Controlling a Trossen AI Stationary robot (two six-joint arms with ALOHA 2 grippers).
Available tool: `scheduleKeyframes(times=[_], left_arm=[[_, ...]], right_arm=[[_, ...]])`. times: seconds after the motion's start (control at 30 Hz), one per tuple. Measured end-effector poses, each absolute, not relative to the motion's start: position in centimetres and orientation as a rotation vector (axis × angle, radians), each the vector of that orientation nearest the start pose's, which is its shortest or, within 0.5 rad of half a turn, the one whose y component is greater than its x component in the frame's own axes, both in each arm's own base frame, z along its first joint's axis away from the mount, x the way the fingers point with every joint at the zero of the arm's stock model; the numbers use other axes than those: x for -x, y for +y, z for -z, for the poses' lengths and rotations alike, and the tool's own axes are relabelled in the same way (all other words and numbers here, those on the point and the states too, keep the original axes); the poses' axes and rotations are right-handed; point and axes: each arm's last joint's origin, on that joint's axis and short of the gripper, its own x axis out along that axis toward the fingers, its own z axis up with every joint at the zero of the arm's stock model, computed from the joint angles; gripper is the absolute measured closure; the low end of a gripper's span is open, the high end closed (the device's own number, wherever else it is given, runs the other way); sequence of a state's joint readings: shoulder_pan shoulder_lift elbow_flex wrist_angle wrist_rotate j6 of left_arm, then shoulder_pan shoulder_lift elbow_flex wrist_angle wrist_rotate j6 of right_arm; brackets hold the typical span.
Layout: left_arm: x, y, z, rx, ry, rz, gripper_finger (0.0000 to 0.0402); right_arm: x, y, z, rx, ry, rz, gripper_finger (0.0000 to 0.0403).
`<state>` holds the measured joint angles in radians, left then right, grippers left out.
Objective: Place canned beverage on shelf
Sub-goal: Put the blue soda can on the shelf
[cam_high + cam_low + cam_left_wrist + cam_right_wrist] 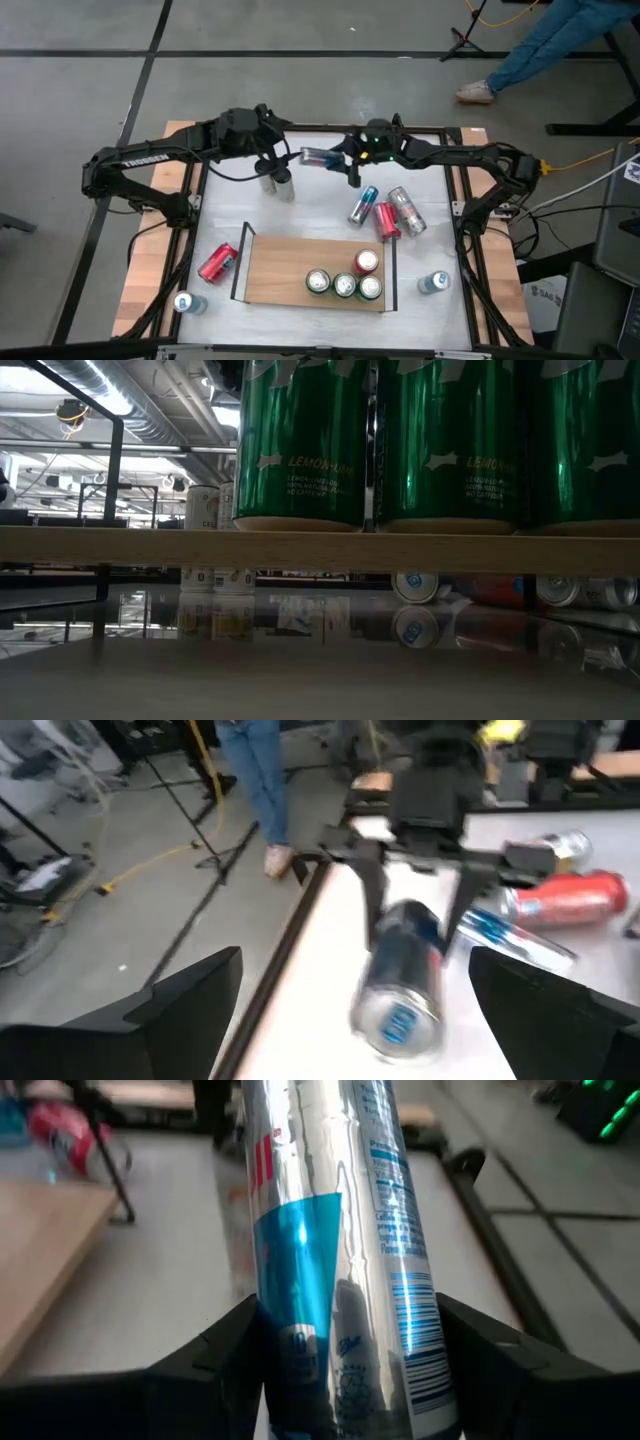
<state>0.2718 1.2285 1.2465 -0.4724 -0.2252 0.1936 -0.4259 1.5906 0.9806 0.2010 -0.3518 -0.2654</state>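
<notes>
At desk's twelve o'clock: right gripper [335, 158] jaws clamped on slim can [318, 156]; left gripper [350, 1020] jaws apart. Upend can, set at shelf [280, 270] nine o'clock, clear of green cans [344, 285].

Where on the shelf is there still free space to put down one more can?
The shelf is bare from its left black rail to the green cans. Its right end is crowded: three green cans and a red can stand against the right rail.

The shelf [280, 270] is matt, pale wood with thin black metal rails. The cans [344, 285] are glossy metal. The table [320, 215] is smooth, white and reflective.
</notes>
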Motion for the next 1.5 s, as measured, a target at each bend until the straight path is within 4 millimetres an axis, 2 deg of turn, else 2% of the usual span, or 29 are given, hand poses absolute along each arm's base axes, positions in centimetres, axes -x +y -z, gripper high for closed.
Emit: scheduleKeyframes(times=[0.33, 0.73, 1.0, 1.5], left_arm=[[-24.8, 7.5, -36.8, -0.156, 0.572, -0.398, 0.0021], [-24.8, 7.3, -36.8, -0.098, 0.557, -0.359, 0.0021], [-24.9, 7.2, -36.8, -0.083, 0.552, -0.309, 0.0021], [-26.8, 6.9, -36.2, -0.065, 0.515, -0.294, 0.0021]], right_arm=[[-32.4, -13.4, -24.9, 0.085, 0.273, 0.008, 0.0171], [-33.5, -11.4, -25.9, 0.111, 0.165, -0.032, 0.0171], [-33.6, -11.3, -26.4, 0.089, 0.118, -0.031, 0.0171], [-33.7, -11.3, -26.8, 0.1, 0.081, -0.031, 0.0171]])
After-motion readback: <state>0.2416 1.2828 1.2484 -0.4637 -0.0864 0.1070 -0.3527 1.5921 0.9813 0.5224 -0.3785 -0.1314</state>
